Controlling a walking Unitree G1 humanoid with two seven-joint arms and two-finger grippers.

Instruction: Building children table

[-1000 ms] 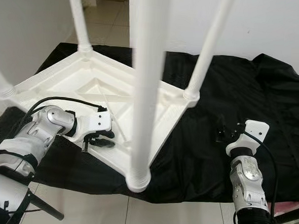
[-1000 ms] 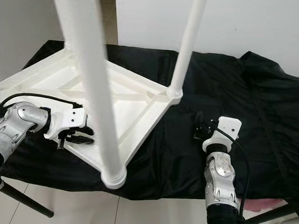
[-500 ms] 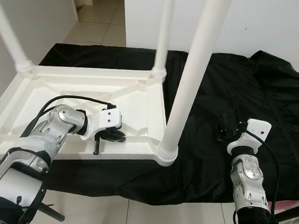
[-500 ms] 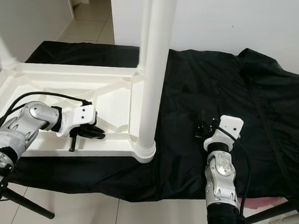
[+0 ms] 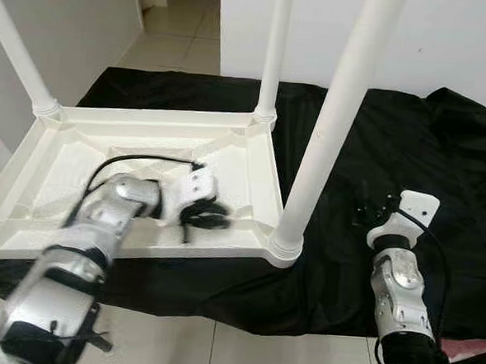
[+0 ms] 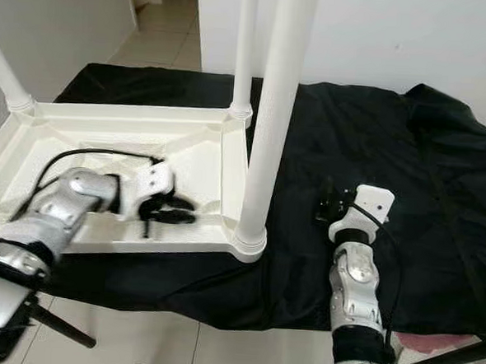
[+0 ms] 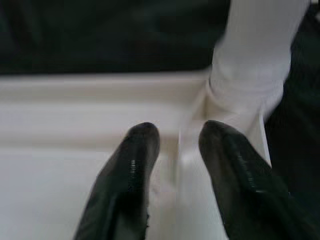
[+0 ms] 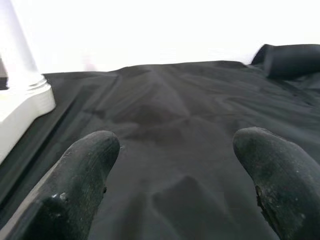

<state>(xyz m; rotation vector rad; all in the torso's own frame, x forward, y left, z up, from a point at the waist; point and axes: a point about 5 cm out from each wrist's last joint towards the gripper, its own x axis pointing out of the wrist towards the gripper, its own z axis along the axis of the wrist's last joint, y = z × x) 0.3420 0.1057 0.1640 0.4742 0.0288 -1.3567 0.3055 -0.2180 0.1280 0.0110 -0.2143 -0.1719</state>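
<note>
Upturned children's table on a cloth-covered tabletop, legs pointing up.

The children's table [image 5: 62,171] lies upside down on the left part of the cloth [image 5: 442,161], which is spread across the tabletop. One leg [image 5: 333,130] stands at its near right corner, another leg [image 5: 273,52] at the far right corner, a third [image 5: 19,57] at the far left. The left end effector [image 5: 204,215] sits inside the table's underside, near the front rim. The right end effector [image 5: 372,210] is over the cloth, right of the near leg and apart from it.
</note>
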